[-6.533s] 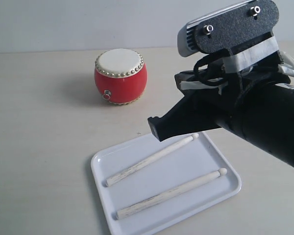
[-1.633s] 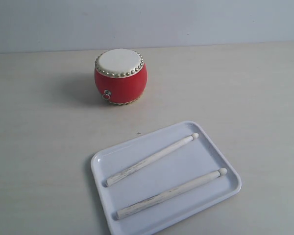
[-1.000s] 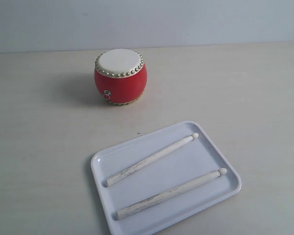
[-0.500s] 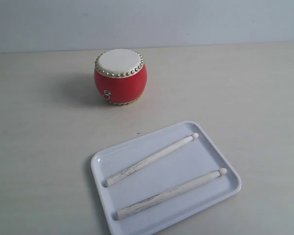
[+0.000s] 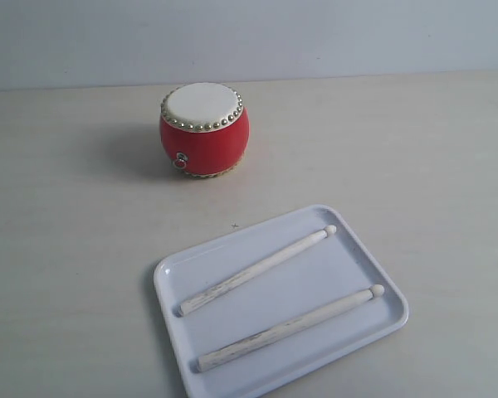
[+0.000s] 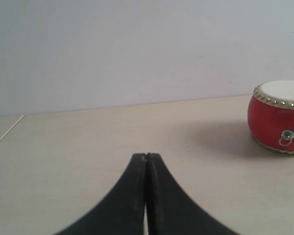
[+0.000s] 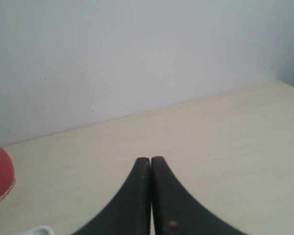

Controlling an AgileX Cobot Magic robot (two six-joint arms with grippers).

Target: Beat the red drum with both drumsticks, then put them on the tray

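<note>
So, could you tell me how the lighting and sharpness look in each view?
Exterior view: soft, even light, no glare; the red drum throws a faint shadow on its left, the tray a thin dark one along its left rim. Left wrist view: drum sharp but cropped; the shut left pincer is a black shape. Right wrist view: right pincer also dark, tray corner nearby blurred.

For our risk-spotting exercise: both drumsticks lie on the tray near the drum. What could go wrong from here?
1. The drumsticks are round and loose on the tray, whose rim is low: a bump might roll one out.
2. The right gripper, shut, sits high near the tray's corner; a careless move down could clip it.
</note>
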